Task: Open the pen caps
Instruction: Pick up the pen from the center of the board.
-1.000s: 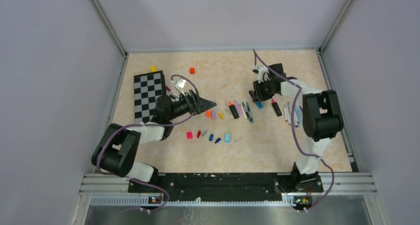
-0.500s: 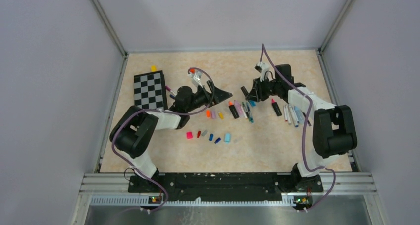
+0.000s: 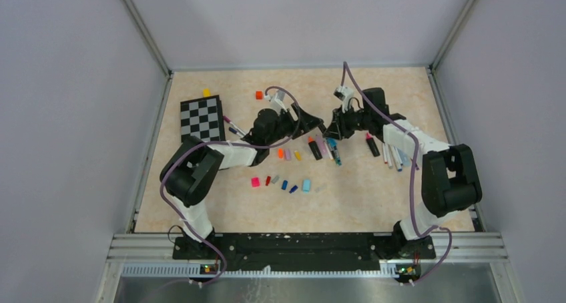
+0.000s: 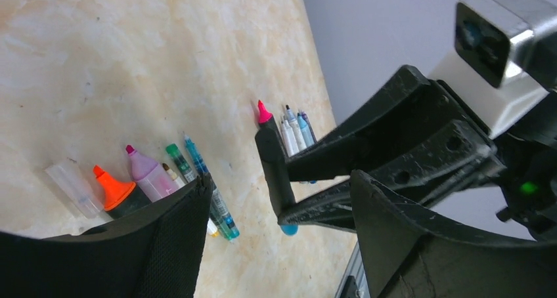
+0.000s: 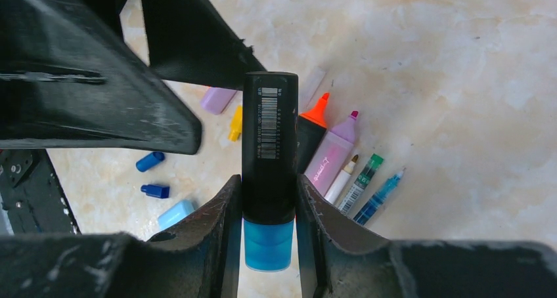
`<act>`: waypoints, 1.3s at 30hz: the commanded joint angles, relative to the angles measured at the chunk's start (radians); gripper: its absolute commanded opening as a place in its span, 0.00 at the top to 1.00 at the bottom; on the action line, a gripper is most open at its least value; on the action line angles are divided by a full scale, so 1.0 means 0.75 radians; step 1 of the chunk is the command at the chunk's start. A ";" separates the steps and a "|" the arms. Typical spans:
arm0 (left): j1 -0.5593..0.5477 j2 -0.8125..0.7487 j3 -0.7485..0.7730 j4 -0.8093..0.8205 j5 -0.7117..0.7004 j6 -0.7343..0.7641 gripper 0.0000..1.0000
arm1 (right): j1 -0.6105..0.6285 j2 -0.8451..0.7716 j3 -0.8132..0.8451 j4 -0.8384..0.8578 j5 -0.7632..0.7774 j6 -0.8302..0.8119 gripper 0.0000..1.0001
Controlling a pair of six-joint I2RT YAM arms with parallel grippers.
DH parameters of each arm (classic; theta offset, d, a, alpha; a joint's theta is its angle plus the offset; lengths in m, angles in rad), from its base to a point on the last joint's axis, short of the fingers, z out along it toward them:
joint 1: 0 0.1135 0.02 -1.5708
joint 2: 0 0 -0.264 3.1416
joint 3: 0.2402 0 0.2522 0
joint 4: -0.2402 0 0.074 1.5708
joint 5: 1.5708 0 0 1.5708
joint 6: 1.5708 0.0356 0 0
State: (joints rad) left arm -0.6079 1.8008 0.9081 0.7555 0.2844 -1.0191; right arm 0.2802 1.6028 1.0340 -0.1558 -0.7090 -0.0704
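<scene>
Over the marbled table (image 3: 374, 189) we note the left gripper (image 4: 281, 180) with its jaws standing apart, close to the free end of a black highlighter (image 5: 269, 134). The right gripper (image 5: 269, 190) is clamped on that barrel just beside its blue cap (image 5: 268, 245), which is on. The highlighter is held above the uncapped pens (image 3: 325, 147), and the loose caps (image 3: 284, 183) lie in a row nearer the bases.

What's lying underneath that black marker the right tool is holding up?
Below the black marker, on the table: an orange-tipped highlighter, a pink highlighter, a yellow cap and a lilac cap. The marker hides part of the orange-tipped one.
</scene>
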 commanded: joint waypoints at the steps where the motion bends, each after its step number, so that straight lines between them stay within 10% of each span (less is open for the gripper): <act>1: -0.021 0.041 0.074 -0.047 -0.083 0.027 0.22 | 0.046 -0.083 0.006 0.052 0.005 -0.037 0.94; 8: -0.048 0.073 0.127 -0.096 -0.111 0.040 0.35 | 0.101 -0.091 0.007 0.045 0.073 -0.064 0.94; 21: -0.066 0.074 0.106 0.027 -0.028 0.036 1.00 | 0.138 -0.096 0.013 0.028 0.153 -0.088 0.86; 29: 0.003 -0.098 -0.051 0.239 0.042 0.190 1.00 | 0.107 -0.102 0.078 -0.196 -0.170 -0.307 0.33; 39: 0.098 -0.292 -0.236 0.421 0.336 0.332 1.00 | 0.065 -0.229 -0.052 -0.158 -0.544 -0.468 0.18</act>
State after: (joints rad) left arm -0.5442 1.6493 0.7700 0.9375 0.4053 -0.8394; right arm 0.3374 1.5337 1.0451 -0.3672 -0.9432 -0.3698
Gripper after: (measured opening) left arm 0.189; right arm 0.791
